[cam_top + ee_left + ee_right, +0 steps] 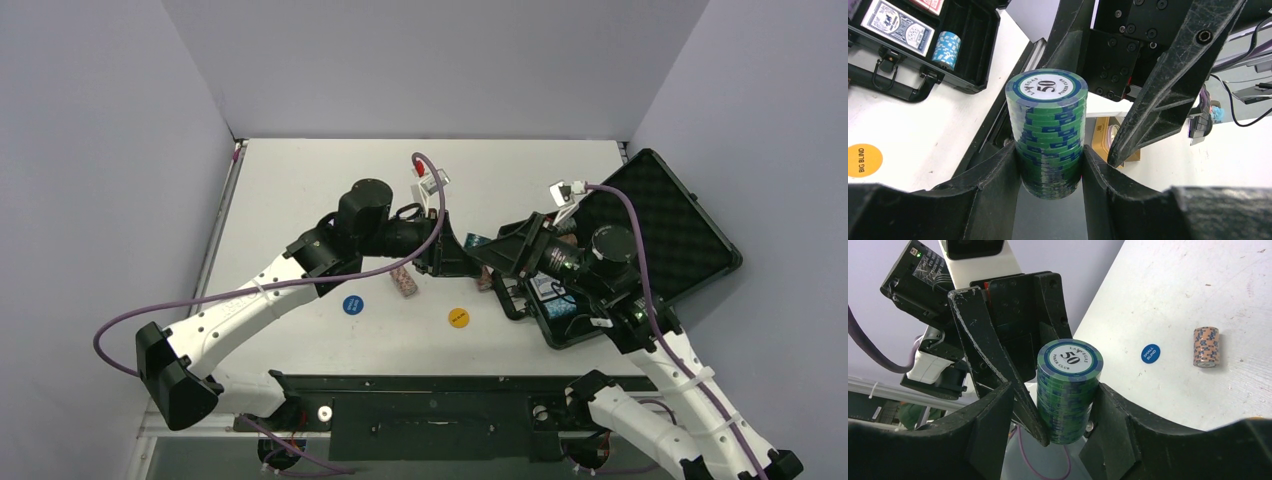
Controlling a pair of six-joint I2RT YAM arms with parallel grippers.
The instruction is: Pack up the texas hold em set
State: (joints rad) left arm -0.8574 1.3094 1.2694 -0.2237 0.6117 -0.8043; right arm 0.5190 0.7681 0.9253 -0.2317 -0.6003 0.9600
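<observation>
A green stack of poker chips point(1048, 130) marked 50 is held in the air between both grippers, left of the black case point(690, 235). My left gripper point(1050, 167) is shut on it, with both fingers pressing its sides. My right gripper point(1055, 407) is open around the same stack point(1068, 390). Its right finger is against the stack. Its left finger stands apart, with a left-arm finger between. In the top view the two grippers point(470, 258) point(492, 256) meet tip to tip. The open case point(973, 60) holds a card deck point(898, 25) and a light blue chip stack point(945, 49).
On the table lie a blue small-blind disc point(352, 304) point(1150, 353), a yellow big-blind disc point(459, 317) point(863, 160) and a peach chip stack on its side point(405, 284) point(1206, 346). The case's lid lies open toward the right wall.
</observation>
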